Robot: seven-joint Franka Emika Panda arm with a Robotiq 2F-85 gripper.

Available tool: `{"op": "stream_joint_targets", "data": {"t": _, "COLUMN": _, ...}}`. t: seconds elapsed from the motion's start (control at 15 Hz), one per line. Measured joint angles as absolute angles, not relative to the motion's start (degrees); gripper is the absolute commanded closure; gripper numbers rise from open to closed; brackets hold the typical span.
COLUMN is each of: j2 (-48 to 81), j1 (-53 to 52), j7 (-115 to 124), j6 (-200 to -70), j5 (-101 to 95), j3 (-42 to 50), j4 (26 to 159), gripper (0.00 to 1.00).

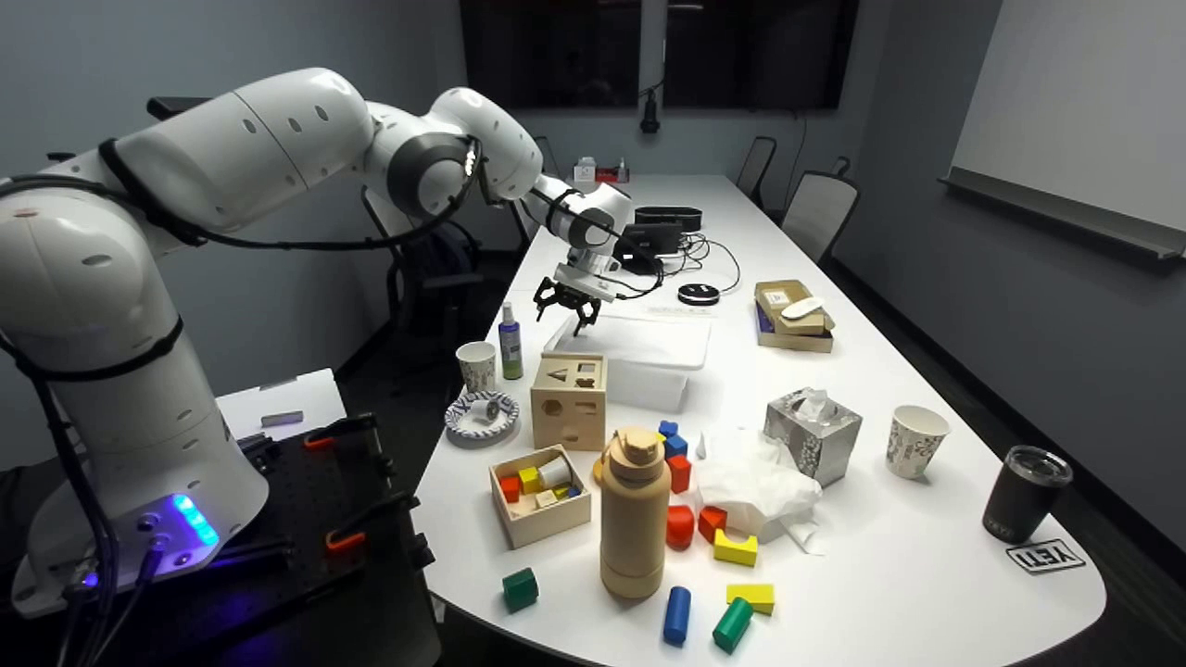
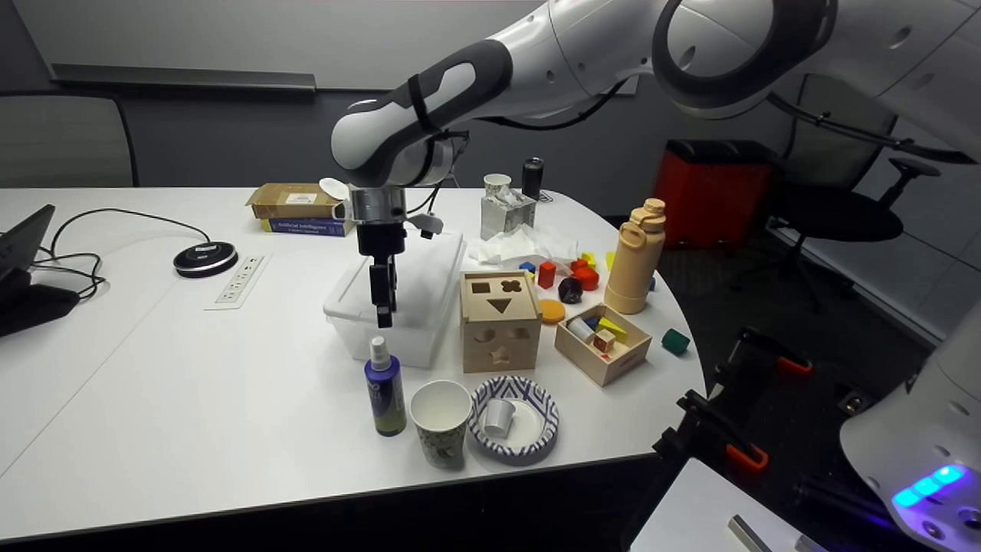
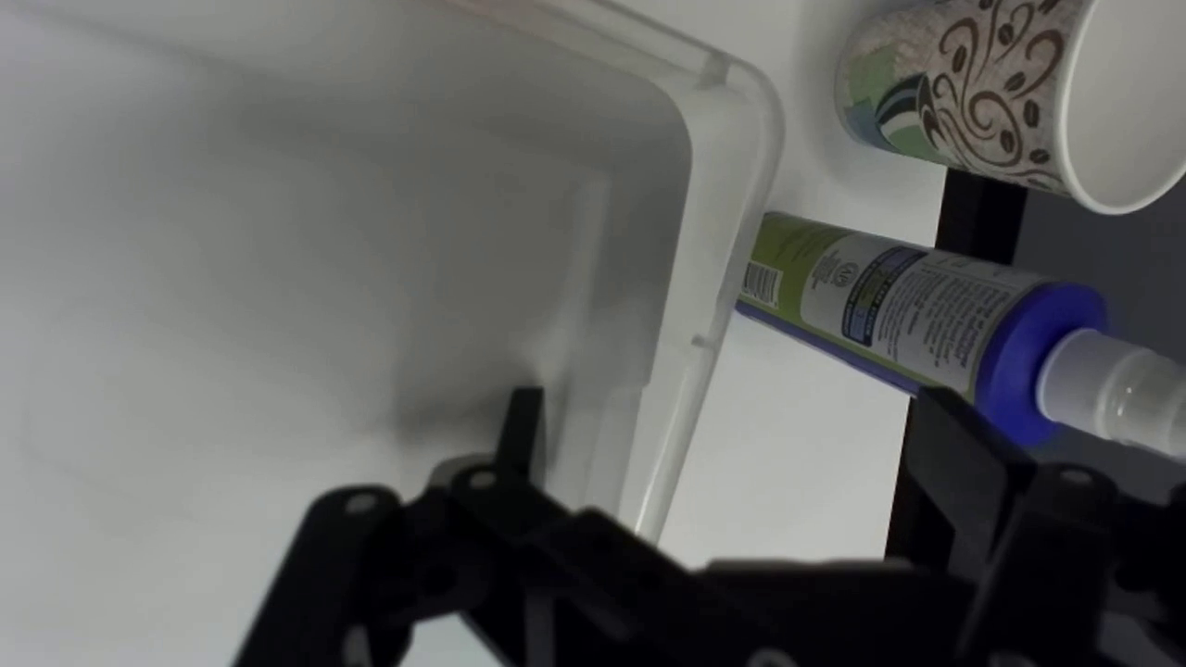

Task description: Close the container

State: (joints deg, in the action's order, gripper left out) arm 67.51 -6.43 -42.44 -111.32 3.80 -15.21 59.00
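Note:
The container (image 1: 649, 385) is a low, white, see-through box on the table, behind the wooden cube. Its flat white lid (image 1: 649, 341) lies over the top; whether the rim is pressed down all round I cannot tell. The container (image 2: 398, 345) and lid (image 2: 429, 268) also show in an exterior view. In the wrist view the lid (image 3: 306, 278) fills the left side. My gripper (image 3: 737, 404) is open and empty. It points down at the lid's edge beside the spray bottle (image 3: 880, 306), one finger over the lid and one outside it. Contact is unclear. The gripper also shows in both exterior views (image 1: 561, 320) (image 2: 383, 316).
A wooden cube with holes (image 2: 500, 337) stands close beside the container. The spray bottle, a paper cup (image 2: 441, 422) and a patterned plate (image 2: 536, 429) stand near the table edge. Beyond are a block box (image 2: 590, 356), a tan flask (image 2: 636, 261), a tissue box (image 2: 510, 218) and books (image 2: 303, 215).

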Motion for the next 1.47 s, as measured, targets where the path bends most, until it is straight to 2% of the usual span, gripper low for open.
{"op": "stream_joint_targets", "data": {"t": 0.4, "j2": 65.83, "j1": -7.1, "j7": -41.0, "j6": -118.02, "j5": 1.33, "j3": -14.89, "j4": 58.71, "gripper": 0.0}}
{"op": "stream_joint_targets", "data": {"t": 0.8, "j2": 58.14, "j1": -7.4, "j7": -37.76, "j6": -125.49, "j5": -1.21, "j3": -13.75, "j4": 63.77, "gripper": 0.0}}
{"op": "stream_joint_targets", "data": {"t": 1.47, "j2": 49.35, "j1": -7.25, "j7": -35.48, "j6": -125.79, "j5": -2.84, "j3": -11.36, "j4": 76.31, "gripper": 0.0}}
